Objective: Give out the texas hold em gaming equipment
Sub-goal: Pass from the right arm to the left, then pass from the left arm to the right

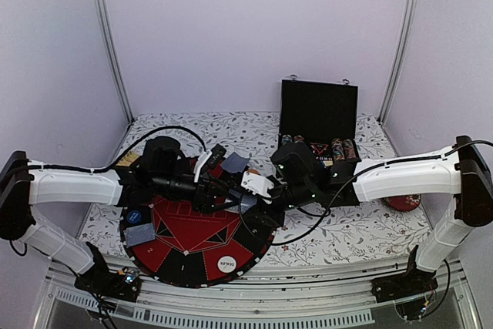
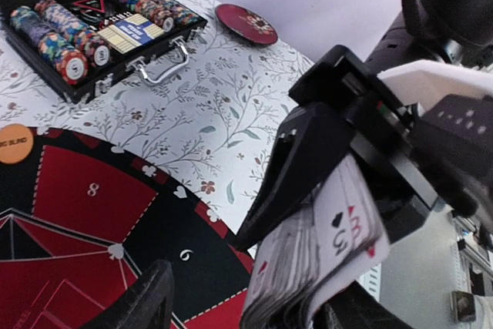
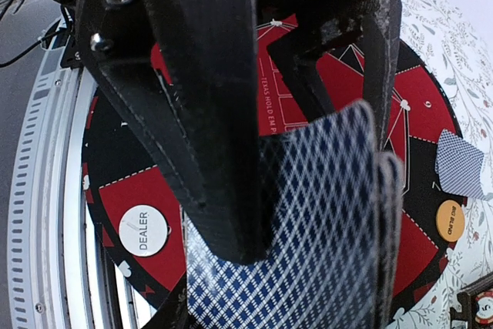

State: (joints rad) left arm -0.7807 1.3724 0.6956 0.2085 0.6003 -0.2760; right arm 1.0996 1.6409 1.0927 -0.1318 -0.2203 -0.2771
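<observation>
Left wrist view is the useful one here. The deck of playing cards point(image 2: 308, 267) is pinched in the right gripper point(image 2: 343, 213), faces toward this camera, with one black finger pressed flat against the stack. The left gripper point(image 2: 243, 310) has its jaws spread, and the lower part of the deck hangs in the gap between them. The finger point(image 2: 146, 298) on the left of frame is clearly not touching the cards. The other finger is mostly cut off at the bottom edge, so I can't tell if it grazes the deck. The top card shows a black spade pip; the rest is hard to read.

Right wrist view has the same stack from the back, a blue diamond pattern, clamped between both fingers with its lower end running out of frame. Behind it on the round poker mat point(image 3: 115, 194), the DEALER disc point(image 3: 143, 230) lies by the mat's near edge. The orange disc point(image 3: 450, 219) sits on the far rim with a single card point(image 3: 461, 163) just beside it.

Top external view: both grippers meet over the far half of the mat, and the deck is almost buried under them. A blue disc point(image 1: 135, 216) and a face-down card point(image 1: 141, 234) lie at the mat's left edge. The open chip case point(image 1: 318, 125) stands toward the tabletop's far right corner.
</observation>
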